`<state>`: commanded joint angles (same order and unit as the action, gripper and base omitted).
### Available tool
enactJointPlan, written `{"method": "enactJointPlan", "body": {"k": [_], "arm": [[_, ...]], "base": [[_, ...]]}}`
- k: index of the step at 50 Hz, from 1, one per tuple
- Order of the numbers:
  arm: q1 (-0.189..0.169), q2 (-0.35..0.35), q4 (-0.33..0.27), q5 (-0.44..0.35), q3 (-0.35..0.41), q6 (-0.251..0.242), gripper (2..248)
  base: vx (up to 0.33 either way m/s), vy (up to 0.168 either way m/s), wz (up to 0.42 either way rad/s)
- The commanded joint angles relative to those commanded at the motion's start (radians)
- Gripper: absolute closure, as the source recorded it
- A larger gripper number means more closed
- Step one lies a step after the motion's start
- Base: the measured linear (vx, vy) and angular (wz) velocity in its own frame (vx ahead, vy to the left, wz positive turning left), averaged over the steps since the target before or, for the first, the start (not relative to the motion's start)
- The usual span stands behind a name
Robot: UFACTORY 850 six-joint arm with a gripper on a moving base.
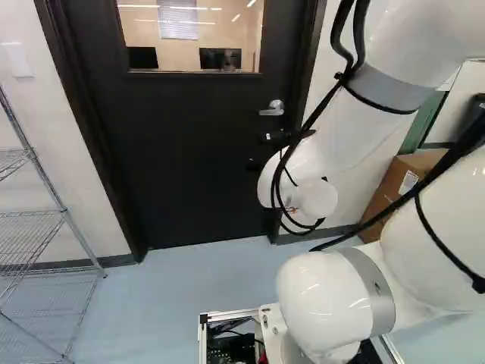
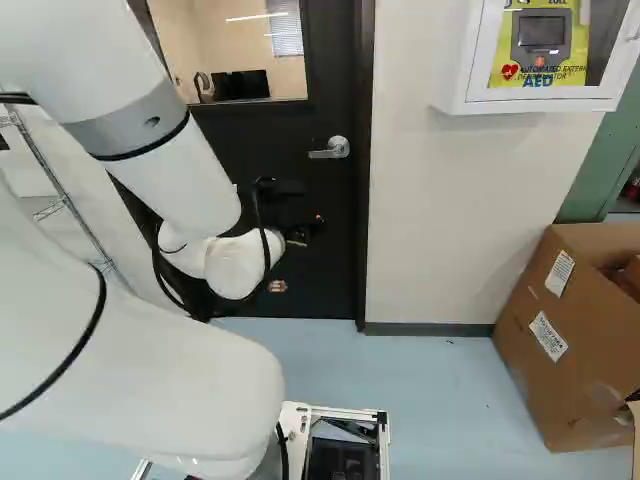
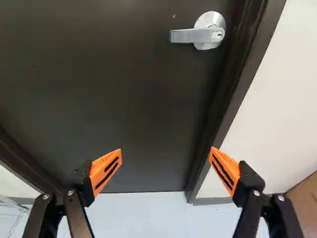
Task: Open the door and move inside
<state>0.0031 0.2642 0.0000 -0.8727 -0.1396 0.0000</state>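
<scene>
Door (image 1: 189,152) first, from the left base view: it sits shut, its lever handle (image 1: 273,108) level, above and ahead of the fingers. The arm (image 1: 356,129) reaches low toward it, and the loose black cables (image 1: 345,78) looped along its wrist could snag on the lever if the arm rises close to the door.

In the right base view the gripper is low by the door's latch side, with the handle higher than the fingers. The white base (image 2: 347,412) stands well back, but a drive forward with the arm stretched like this would probably jam the gripper against the door. The cardboard box (image 2: 560,350) lies off beyond the wall-side finger; a wide swing of the base that way might clip it.

In the wrist view the gripper (image 3: 165,149) has its fingers spread wide, nothing between them. The handle is ahead of and above both, nearer the wall-side one. That finger lines up with the door frame (image 3: 232,99) (I can't tell how near it is), so going straight in risks catching its orange pad (image 3: 225,168) there. Even raised, a grip too near the lever's pivot would turn it poorly, and one too near its free end could slip off.
</scene>
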Motion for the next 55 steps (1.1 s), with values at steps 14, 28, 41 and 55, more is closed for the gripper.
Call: {"method": "enactJointPlan", "body": {"k": [14, 28, 41, 55], "arm": [[0.0, -0.013, 0.0, 0.0, -0.047, 0.0, 3], [0.004, -0.027, 0.0, 0.0, -0.093, 0.0, 3], [0.011, -0.041, 0.0, 0.0, -0.138, 0.0, 3], [0.016, -0.059, 0.0, 0.0, -0.187, 0.0, 3]], "base": [[0.0, 0.0, 0.0], [0.0, 0.0, 0.0], [0.0, 0.0, 0.0], [0.0, 0.0, 0.0]]}}
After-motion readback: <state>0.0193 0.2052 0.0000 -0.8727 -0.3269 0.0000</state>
